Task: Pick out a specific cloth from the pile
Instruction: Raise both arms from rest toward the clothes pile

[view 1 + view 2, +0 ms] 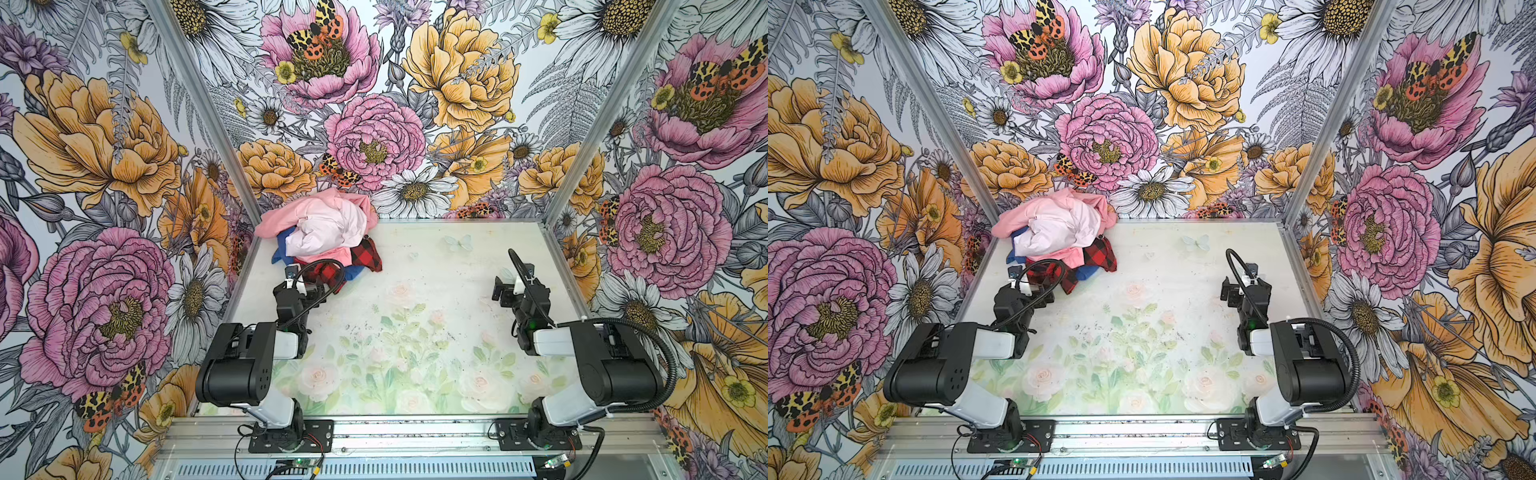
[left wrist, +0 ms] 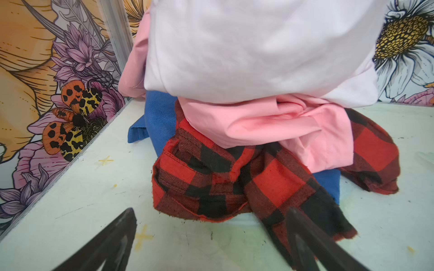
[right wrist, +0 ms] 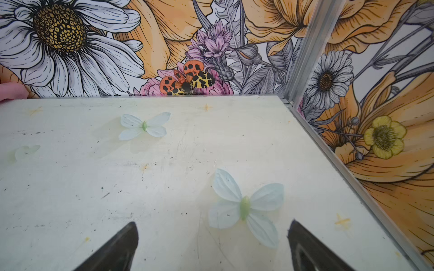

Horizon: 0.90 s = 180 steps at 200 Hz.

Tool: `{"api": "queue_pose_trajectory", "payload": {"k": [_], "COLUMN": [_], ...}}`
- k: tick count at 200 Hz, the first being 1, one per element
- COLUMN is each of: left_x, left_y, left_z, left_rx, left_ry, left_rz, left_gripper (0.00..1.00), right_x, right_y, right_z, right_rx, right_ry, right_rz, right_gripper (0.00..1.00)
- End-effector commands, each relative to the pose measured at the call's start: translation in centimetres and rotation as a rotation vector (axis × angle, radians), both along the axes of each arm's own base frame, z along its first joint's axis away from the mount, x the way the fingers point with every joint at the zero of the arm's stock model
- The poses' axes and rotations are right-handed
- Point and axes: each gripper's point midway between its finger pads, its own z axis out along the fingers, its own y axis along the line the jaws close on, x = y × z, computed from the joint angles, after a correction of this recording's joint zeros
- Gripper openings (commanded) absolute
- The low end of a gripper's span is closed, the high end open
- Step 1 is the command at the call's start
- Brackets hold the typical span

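the cloth (image 2: 159,117) mostly buried under the pile (image 2: 258,47); edges showing

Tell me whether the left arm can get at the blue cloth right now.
Probably, but only at an edge. The open left gripper faces the blue cloth, mostly buried under plaid cloth and pink cloths.

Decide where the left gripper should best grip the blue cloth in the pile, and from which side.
Probably the folded corner of the blue cloth, jutting onto bare table near the left wall. The plaid cloth and pink cloths cover the rest, so the open left gripper should come in low from that side.
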Motion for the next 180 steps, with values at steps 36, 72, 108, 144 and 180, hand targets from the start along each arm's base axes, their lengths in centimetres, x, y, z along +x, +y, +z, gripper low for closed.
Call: {"api": "queue_pose_trajectory", "payload": {"k": [36,72,108,144,180], "left_x": [0.5,0.5,0.5,-0.1,-2.5], "left_y": [-0.2,-0.2,-0.2,0.4,0.0], "left_z": [1.5,1.5,1.5,2.2,6.6], "left_rx": [-0.019,-0.025,-0.027,-0.037,0.04], "left_ry": [-0.047,-0.048,-0.048,-0.084,-0.075], "left_rz": [-0.023,-0.033,-0.03,-0.003,0.147], "left_gripper": [0.99,0.99,0.99,0.99,0.99], "right_x": [0.3,0.3,-0.3,-2.0,-4.3], "right_y": [-0.2,-0.2,-0.4,-0.1,0.1], "right_z": [1.1,1.2,1.4,3.3,7.3], "right_rx": [-0.006,-0.006,-0.006,-0.015,0.016], "right_ry": [-0.032,-0.034,-0.068,-0.156,-0.128], "right_rz": [-0.006,-0.006,-0.014,-0.006,-0.037], "right_gripper": [0.99,1.0,0.99,0.99,0.99]}}
